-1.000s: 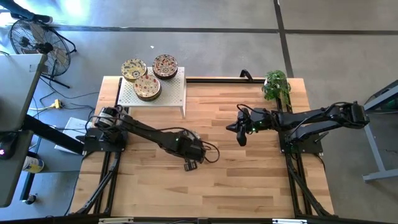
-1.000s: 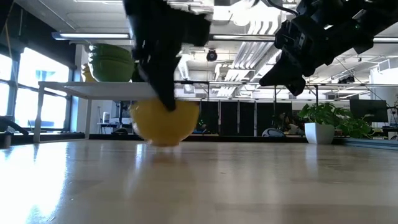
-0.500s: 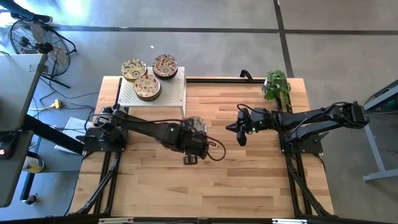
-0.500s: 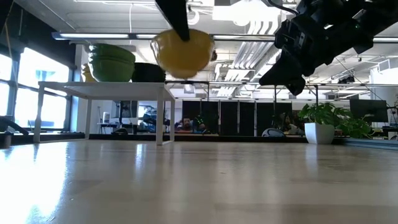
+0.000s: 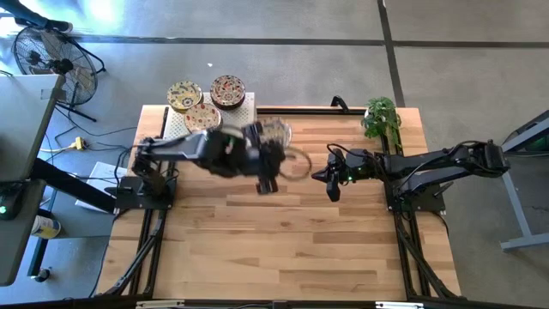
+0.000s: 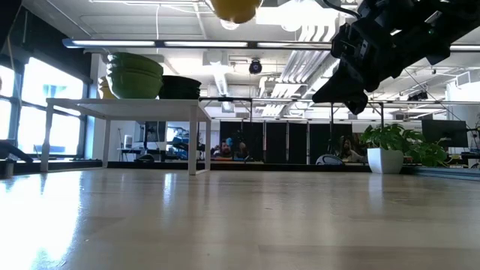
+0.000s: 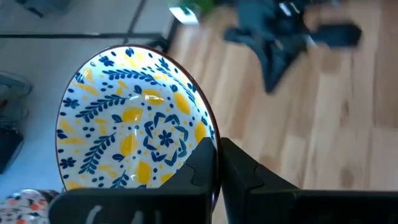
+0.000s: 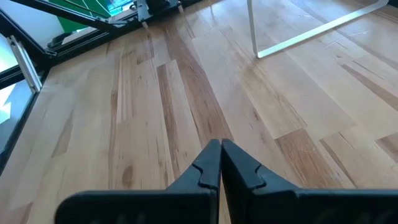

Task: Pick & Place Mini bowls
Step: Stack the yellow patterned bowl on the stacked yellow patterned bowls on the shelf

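My left gripper (image 5: 271,154) is shut on a mini bowl (image 7: 134,118), white inside with blue and yellow leaves and yellow outside. It is high over the table near the white rack's right end; the low view shows only the bowl's yellow underside (image 6: 235,9) at the picture's top. Three stacks of patterned mini bowls (image 5: 203,120) rest on the white perforated rack (image 5: 240,130) at the far left. My right gripper (image 5: 332,190) is shut and empty, hovering over the table's right half, and also shows in the right wrist view (image 8: 220,144). My left gripper holds the bowl by its rim (image 7: 210,138), one finger inside the bowl and one outside. The bowl is lifted clear, high above the table, with its opening turned toward the wrist camera.
A potted plant (image 5: 382,116) stands at the far right corner. The rack stands on thin legs (image 8: 254,31) over the far left of the wooden table (image 5: 343,249). People show in the room behind the table in the low view.
My left gripper has risen from near the table's middle and gone toward the far edge and the rack, keeping hold of the yellow bowl. The bowl has gone from table level to high above the table.
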